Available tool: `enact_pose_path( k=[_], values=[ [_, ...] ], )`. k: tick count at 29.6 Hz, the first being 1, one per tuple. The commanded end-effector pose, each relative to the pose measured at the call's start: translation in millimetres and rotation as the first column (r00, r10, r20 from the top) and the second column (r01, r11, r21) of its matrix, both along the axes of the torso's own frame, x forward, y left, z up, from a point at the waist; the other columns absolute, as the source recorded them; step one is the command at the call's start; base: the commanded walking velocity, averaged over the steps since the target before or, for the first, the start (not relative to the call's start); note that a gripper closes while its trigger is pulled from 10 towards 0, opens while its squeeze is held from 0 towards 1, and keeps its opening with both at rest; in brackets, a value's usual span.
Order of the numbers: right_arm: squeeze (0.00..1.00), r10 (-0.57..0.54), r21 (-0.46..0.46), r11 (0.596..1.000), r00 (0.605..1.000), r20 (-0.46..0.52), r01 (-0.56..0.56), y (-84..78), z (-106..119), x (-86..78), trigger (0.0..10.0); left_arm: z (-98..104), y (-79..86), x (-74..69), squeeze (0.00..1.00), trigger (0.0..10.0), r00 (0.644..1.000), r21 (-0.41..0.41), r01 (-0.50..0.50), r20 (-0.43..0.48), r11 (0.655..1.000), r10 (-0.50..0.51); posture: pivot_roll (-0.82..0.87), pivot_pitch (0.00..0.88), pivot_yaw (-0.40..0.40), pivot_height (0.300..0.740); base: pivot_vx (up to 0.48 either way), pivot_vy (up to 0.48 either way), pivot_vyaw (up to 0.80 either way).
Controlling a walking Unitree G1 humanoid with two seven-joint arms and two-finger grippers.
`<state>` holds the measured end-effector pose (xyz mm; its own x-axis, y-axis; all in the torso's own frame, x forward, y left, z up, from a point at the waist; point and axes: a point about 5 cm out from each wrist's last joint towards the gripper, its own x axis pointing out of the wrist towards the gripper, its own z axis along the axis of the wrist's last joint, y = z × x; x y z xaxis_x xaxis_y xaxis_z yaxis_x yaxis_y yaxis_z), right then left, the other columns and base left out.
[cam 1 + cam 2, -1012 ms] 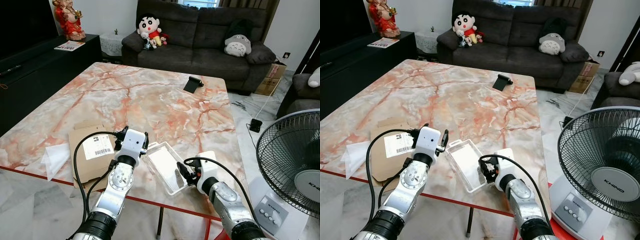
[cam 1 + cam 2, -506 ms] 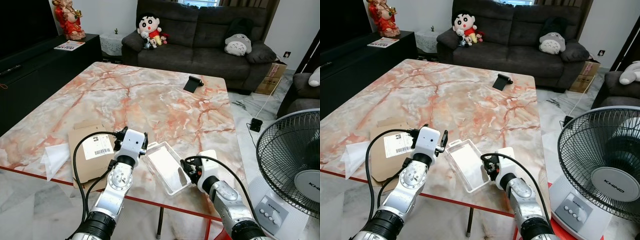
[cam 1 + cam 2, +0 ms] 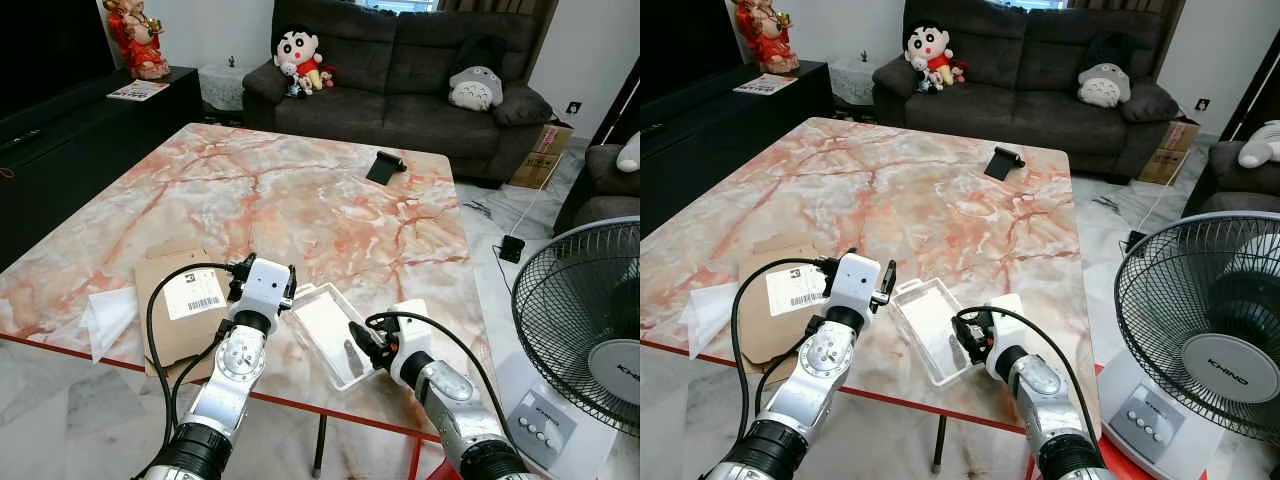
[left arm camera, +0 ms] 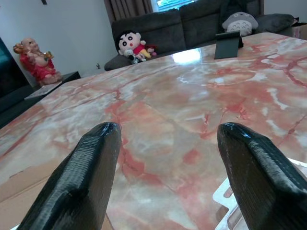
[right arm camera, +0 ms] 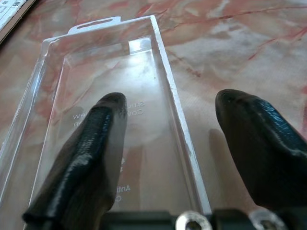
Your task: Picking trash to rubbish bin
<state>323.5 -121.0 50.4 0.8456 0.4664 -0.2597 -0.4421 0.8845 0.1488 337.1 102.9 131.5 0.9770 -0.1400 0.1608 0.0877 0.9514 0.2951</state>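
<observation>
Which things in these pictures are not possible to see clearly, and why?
- Rubbish bin: nowhere in frame, so its place cannot be told.
- Clear plastic package: lettering seen mirrored through the plastic, partly behind the right gripper finger, unreadable.
- Cardboard label: print too small in the head views.
- Left gripper: the table beneath hidden.

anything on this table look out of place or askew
The clear plastic blister pack lies skewed at the marble table's near edge, the open right pincer straddling its rim. A flattened brown cardboard piece and white wrapper overhang the edge.
</observation>
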Motion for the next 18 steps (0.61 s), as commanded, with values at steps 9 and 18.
enact_pose_path(
  k=[9,18],
  values=[
    [0.00,0.008,-0.026,1.000,1.000,-0.022,-0.008,0.0,-1.5,0.1,10.0,3.8,-2.3,1.0,0.00,10.0,1.000,-0.004,0.015,0.005,1.000,-0.015,-0.06,0.031,-0.066,0.740,0.000,0.000,0.00],
    [0.00,0.025,-0.021,0.999,0.999,-0.043,-0.026,2.2,-5.6,-3.2,2.2,3.4,-3.2,0.7,0.00,10.0,1.000,-0.002,0.022,0.003,1.000,-0.021,-0.07,0.031,-0.063,0.740,0.000,0.000,0.00]
  ],
)
